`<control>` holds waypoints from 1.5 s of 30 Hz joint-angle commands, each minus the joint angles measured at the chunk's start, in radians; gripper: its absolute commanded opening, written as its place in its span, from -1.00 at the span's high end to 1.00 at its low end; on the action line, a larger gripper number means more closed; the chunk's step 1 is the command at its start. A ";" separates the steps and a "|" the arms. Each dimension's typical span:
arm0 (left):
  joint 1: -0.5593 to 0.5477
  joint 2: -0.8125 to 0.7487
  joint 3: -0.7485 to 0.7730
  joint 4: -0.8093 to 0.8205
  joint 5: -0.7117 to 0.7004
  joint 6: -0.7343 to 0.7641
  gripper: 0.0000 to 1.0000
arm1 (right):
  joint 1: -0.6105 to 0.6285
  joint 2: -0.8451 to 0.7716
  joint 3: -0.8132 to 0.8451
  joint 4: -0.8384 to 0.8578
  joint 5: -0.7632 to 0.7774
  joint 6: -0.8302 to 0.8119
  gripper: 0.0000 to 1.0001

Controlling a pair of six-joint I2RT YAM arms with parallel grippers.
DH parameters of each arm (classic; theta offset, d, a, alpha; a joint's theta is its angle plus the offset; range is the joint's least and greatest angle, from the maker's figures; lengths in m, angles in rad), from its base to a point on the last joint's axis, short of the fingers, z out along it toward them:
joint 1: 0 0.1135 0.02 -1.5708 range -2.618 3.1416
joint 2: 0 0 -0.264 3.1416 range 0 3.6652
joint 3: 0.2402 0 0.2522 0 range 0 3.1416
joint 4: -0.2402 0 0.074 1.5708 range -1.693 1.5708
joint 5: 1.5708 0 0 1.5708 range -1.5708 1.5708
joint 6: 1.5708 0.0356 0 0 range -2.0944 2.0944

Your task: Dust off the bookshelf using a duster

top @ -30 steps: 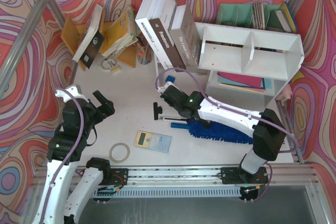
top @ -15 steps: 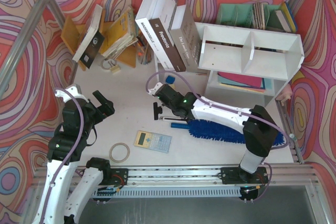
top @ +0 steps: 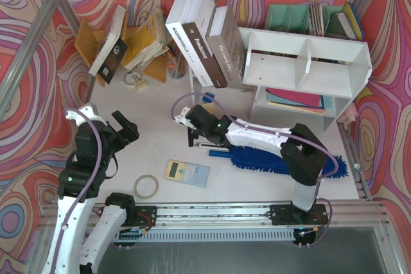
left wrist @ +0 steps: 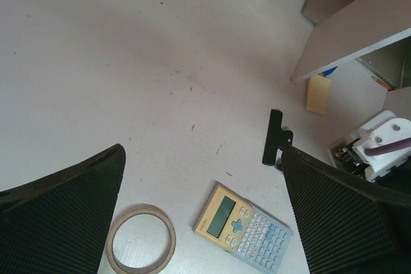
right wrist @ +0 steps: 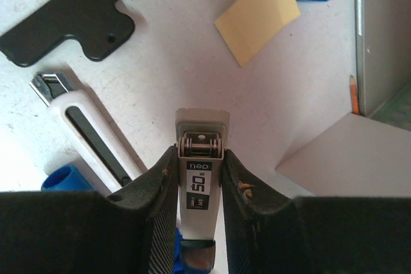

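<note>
Standing at the far right of the white tabletop [top: 154,101], the wide white board bookshelf [top: 307,62] is seen from above, its single upright divider splitting the upper level into two compartments, with flat pink and teal covers stacked on the level beneath. Large hardback books are propped against its left end.

The long royal-blue fluffy duster [top: 257,157] is laid flat on the tabletop on the near side of the bookshelf and apart from it. Its straight blue plastic handle is pointed left, and its brush head is partly covered by the right arm, which is stretched across it. The duster is gripped by neither hand.

The right hand [right wrist: 201,158] is held just beyond the handle's tip, its fingers pressed against both sides of a small white stapler-like object [right wrist: 202,129]. The left hand [top: 125,128] is raised over the left of the tabletop with its fingers spread wide and nothing between them.

A cream and pale-blue pocket calculator [top: 187,172] and a tan ring of tape [top: 146,186] are set near the front edge. A black binder clip [left wrist: 273,136], a white utility knife [right wrist: 90,129] and a yellow sticky note [right wrist: 257,16] are scattered around the right hand.
</note>
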 commanded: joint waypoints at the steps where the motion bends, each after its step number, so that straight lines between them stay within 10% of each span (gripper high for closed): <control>1: 0.009 -0.019 -0.016 0.018 -0.005 0.006 -0.97 | -0.012 0.033 -0.010 0.092 -0.081 -0.038 0.75; 15: 0.009 -0.021 -0.017 0.016 -0.007 0.004 -0.97 | -0.038 0.087 -0.029 0.151 -0.176 -0.045 0.72; 25: 0.009 -0.020 -0.016 0.014 -0.010 0.003 -0.97 | -0.036 0.027 -0.039 0.194 -0.131 -0.022 -0.24; 33: 0.011 -0.021 -0.016 0.015 -0.010 0.003 -0.97 | 0.003 -0.088 -0.073 0.226 -0.015 0.096 -0.35; 38: 0.013 -0.020 -0.016 0.018 0.000 0.003 -0.97 | 0.079 -0.153 -0.081 0.166 0.151 0.340 -0.35; 45: 0.015 -0.019 -0.018 0.028 0.023 0.001 -0.97 | 0.146 -0.284 -0.075 -0.261 0.318 1.123 -0.49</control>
